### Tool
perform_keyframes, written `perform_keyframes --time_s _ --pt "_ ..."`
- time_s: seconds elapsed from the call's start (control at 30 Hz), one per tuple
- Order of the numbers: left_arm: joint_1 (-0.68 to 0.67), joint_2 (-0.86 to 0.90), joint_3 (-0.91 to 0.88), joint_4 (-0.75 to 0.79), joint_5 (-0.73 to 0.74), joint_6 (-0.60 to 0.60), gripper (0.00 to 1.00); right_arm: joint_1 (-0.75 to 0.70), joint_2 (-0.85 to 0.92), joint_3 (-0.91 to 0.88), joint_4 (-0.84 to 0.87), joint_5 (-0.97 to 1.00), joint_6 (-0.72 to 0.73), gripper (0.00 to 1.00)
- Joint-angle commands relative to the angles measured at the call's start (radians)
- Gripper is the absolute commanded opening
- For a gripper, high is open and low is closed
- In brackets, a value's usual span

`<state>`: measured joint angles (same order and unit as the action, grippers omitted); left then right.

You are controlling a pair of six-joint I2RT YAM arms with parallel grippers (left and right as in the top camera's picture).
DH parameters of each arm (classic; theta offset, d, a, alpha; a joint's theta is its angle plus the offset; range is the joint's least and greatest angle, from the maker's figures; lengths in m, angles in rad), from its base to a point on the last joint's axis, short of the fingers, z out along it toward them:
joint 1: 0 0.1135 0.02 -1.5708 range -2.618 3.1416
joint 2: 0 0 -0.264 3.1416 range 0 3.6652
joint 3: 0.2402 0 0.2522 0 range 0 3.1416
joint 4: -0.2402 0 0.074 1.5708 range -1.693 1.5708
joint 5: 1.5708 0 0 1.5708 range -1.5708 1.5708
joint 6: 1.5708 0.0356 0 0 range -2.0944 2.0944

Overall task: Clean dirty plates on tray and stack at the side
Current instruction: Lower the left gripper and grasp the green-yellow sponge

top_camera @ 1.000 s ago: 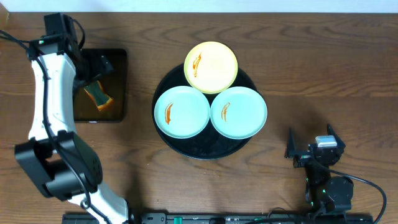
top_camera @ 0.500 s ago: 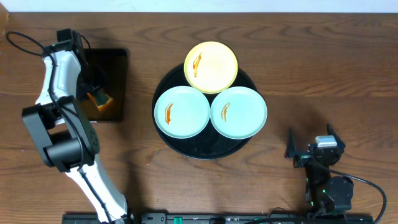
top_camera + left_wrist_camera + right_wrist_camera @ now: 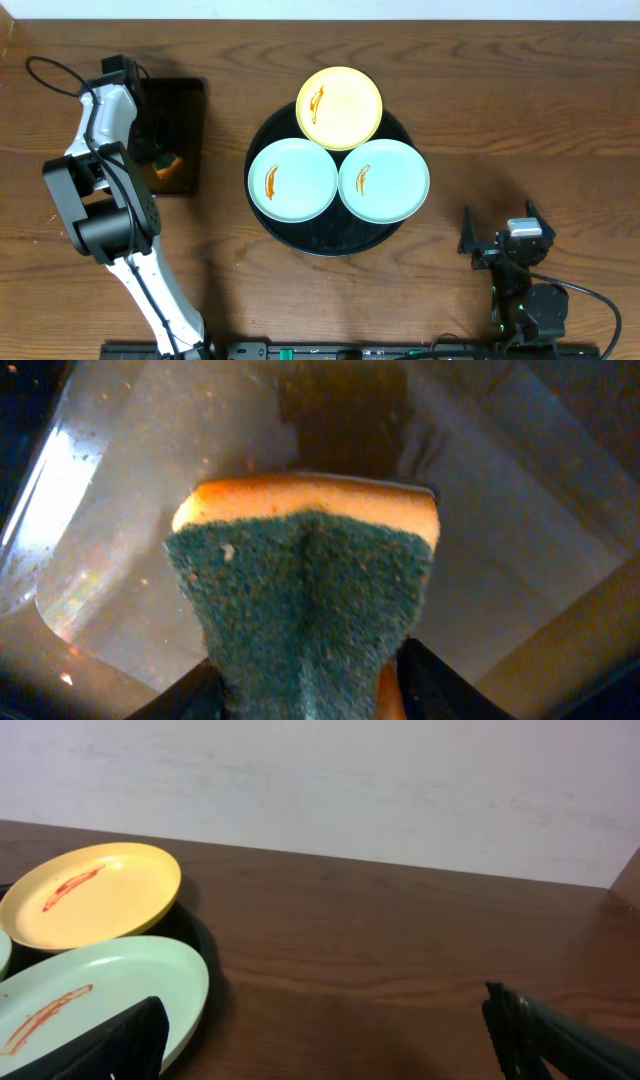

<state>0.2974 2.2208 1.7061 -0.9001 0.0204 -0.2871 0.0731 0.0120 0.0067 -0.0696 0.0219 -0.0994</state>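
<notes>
Left wrist view: the left tool (image 3: 312, 698) is clamped on a sponge (image 3: 310, 590). A dark finger presses in on each side and the green scrub face is pinched narrow between them. The sponge's long axis runs straight out ahead of the tool, with the orange foam edge at the far end. It sits over the wet floor of the small rectangular tray (image 3: 150, 480). Overhead shows only a scrap of orange under this arm, and the grip itself is hidden there.

Overhead only: the round black tray (image 3: 330, 238) lies well to the right of the left tool. It carries three plates touching one another.
- The left mint plate (image 3: 295, 180) is nearest the left tool.
- The yellow plate (image 3: 345, 108) is on the far side and overhangs the rim.
- The right mint plate (image 3: 385, 180) is nearest the other arm.

Each plate has one sauce smear (image 3: 318, 102). The smears' long axes run near-to-far, leaning slightly right at the far end.

Right wrist view: the right tool (image 3: 325, 1040) has its fingers spread wide and holds nothing. It is raised over the bare surface (image 3: 400, 930). The plates lie ahead and to its left. Only two show clearly, with a sliver of the third at the frame edge.
</notes>
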Motion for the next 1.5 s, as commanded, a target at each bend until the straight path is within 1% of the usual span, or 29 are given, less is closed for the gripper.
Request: perform_keyframes --time_s 0.0,0.23,0.27,0.3,0.47,0.77,0.93,1.0,1.17,1.4,1.47 --pt "0.000 0.023 -0.008 0.013 -0.012 0.002 0.44 -0.006 -0.005 -0.001 -0.003 -0.001 -0.006 0.99" --pt "0.000 0.023 -0.009 0.013 -0.014 0.002 0.19 -0.006 -0.005 -0.001 -0.003 -0.001 -0.006 0.99" --pt "0.000 0.022 -0.009 0.012 -0.013 0.002 0.09 -0.006 -0.005 -0.001 -0.003 -0.001 -0.006 0.99" --pt "0.000 0.019 -0.009 0.009 -0.013 0.002 0.08 -0.006 -0.005 -0.001 -0.003 -0.001 -0.006 0.99" --pt "0.000 -0.036 -0.006 -0.018 -0.006 0.002 0.08 -0.006 -0.005 -0.001 -0.003 -0.001 -0.006 0.99" --pt "0.000 -0.301 -0.006 0.006 0.006 -0.005 0.07 -0.006 -0.005 -0.001 -0.003 -0.001 -0.006 0.99" --pt "0.000 -0.407 -0.006 0.047 0.024 -0.006 0.07 -0.006 -0.005 -0.001 -0.003 -0.001 -0.006 0.99" --pt "0.000 -0.412 -0.006 0.066 0.024 -0.006 0.08 -0.006 -0.005 -0.001 -0.003 -0.001 -0.006 0.99" --pt "0.000 -0.372 -0.058 0.187 0.024 -0.032 0.07 -0.006 -0.005 -0.001 -0.003 -0.001 -0.006 0.99" --pt "0.005 -0.259 -0.241 0.470 0.021 -0.027 0.07 -0.006 -0.005 -0.001 -0.003 -0.001 -0.006 0.99" --pt "0.005 -0.251 -0.245 0.476 0.021 -0.027 0.07 -0.006 -0.005 -0.001 -0.003 -0.001 -0.006 0.99"
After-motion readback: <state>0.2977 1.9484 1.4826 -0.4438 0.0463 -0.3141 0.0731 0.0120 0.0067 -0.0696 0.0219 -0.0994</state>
